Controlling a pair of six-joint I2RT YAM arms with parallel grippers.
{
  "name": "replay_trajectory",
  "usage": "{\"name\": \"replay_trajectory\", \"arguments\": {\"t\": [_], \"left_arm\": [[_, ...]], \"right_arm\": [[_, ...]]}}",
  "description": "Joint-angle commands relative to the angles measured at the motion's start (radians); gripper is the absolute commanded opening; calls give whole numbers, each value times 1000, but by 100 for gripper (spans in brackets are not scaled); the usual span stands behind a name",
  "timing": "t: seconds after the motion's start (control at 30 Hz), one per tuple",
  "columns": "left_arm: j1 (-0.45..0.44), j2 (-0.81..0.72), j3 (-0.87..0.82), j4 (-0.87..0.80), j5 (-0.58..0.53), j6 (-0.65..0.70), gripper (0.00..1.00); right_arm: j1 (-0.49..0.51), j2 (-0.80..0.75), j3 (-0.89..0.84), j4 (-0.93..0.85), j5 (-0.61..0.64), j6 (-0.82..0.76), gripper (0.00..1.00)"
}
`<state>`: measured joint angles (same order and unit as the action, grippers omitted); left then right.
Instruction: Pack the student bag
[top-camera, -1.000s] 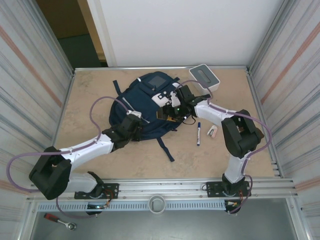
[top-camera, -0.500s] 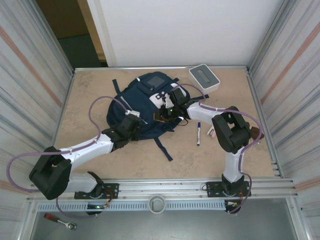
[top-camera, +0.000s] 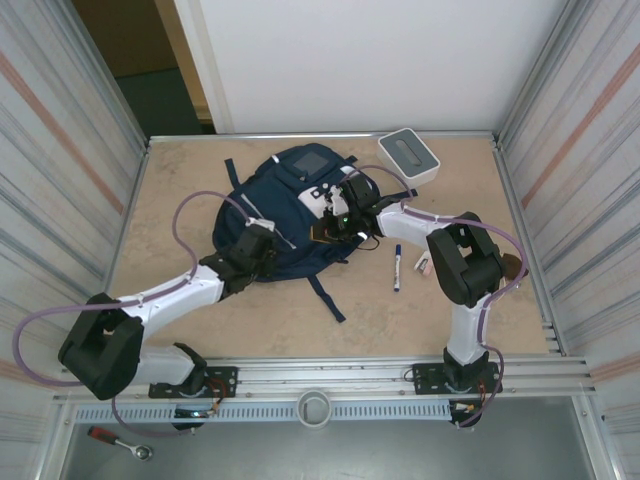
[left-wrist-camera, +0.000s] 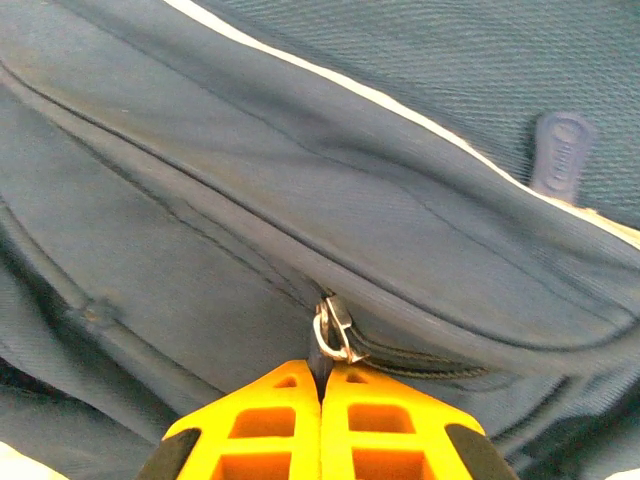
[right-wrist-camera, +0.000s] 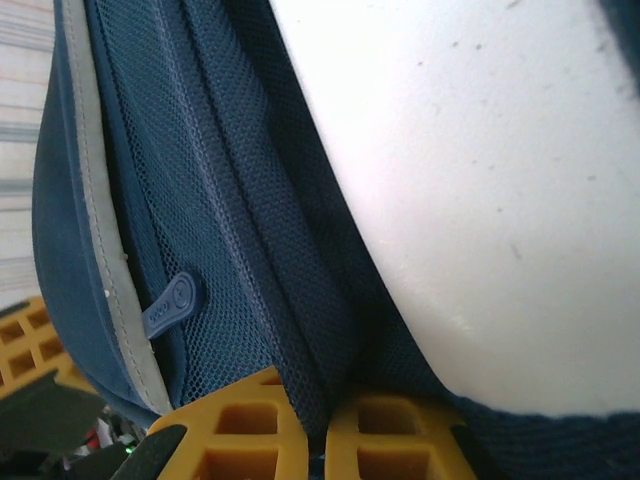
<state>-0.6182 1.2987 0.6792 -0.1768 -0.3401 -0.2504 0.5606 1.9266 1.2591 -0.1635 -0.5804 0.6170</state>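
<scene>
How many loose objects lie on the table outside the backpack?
4: a white box at the far edge, a pen right of the backpack, a small pale item beside the pen, and a round brown item partly behind the right arm. More may hide under the backpack.

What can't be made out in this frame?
Student bag inside: top view, right gripper sits over the opening.
Small item beside the marker: too small, top view.
Zipper pull tab: left wrist view, hidden between left gripper fingers.
White surface: right wrist view, blurred, cut off by edges.
</scene>
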Motion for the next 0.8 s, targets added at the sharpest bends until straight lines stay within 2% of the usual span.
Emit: {"name": "replay_trajectory", "arguments": {"t": [0.0,0.3,0.47,0.77], "left_arm": [[63,-27,-20,-21,-55,5,0],[90,-59,-37,-5,17,10,0],[139,-96,-55,7,82,8,0],[180,-124,-56,-19,101,0,0]], "right_arm": [[-46,-45,9,-143,50,-96,0],[-56,-36,56,-184,28,-120,0],[-47,-25,66,-180,29,-117,0],[-65,-47,65,-192,26,-140,0]]}}
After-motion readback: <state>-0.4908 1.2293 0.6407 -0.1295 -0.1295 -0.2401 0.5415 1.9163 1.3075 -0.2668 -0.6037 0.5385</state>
